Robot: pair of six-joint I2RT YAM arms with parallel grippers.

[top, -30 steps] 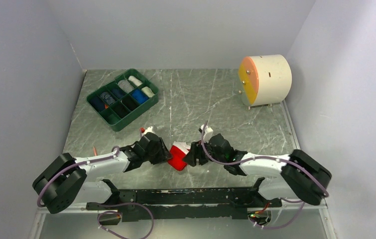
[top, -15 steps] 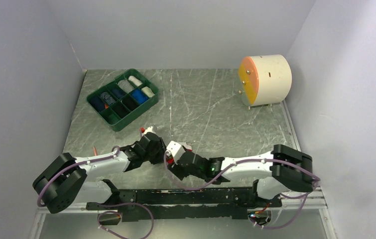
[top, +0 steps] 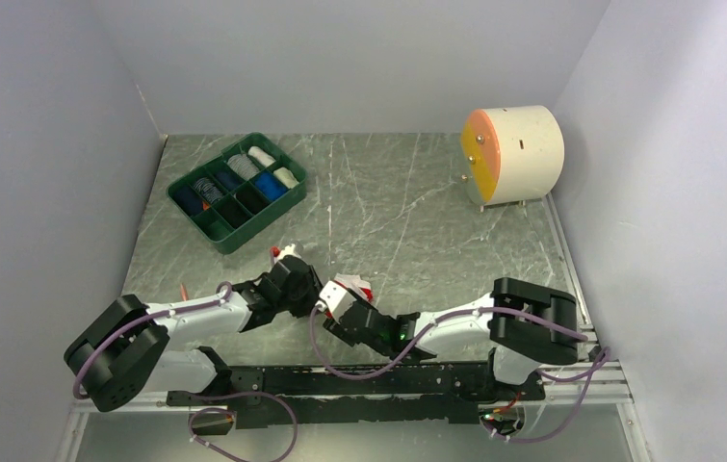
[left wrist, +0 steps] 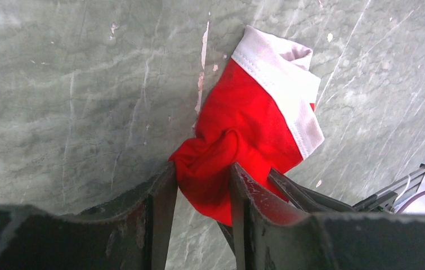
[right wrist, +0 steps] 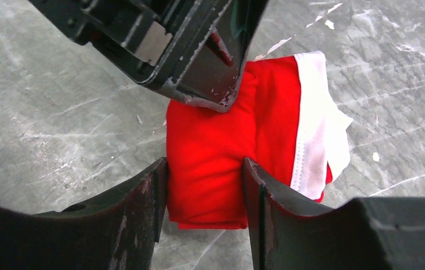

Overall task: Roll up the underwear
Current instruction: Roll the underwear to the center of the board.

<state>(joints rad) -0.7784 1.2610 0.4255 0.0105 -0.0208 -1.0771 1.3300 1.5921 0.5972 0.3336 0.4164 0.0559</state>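
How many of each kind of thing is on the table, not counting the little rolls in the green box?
Red cloth briefs with white waistband: 1
Green plastic tray with compartments: 1
Cream drum with orange face: 1
Robot grippers: 2, the left gripper and the right gripper
Small orange stick: 1
Total: 6

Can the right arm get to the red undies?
Yes, it looks so: the right gripper has a finger on either side of the undies, with nothing in between. The left gripper pinches them too.

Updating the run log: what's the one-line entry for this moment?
left gripper: shut on red underwear | right gripper: straddles it, grip unclear
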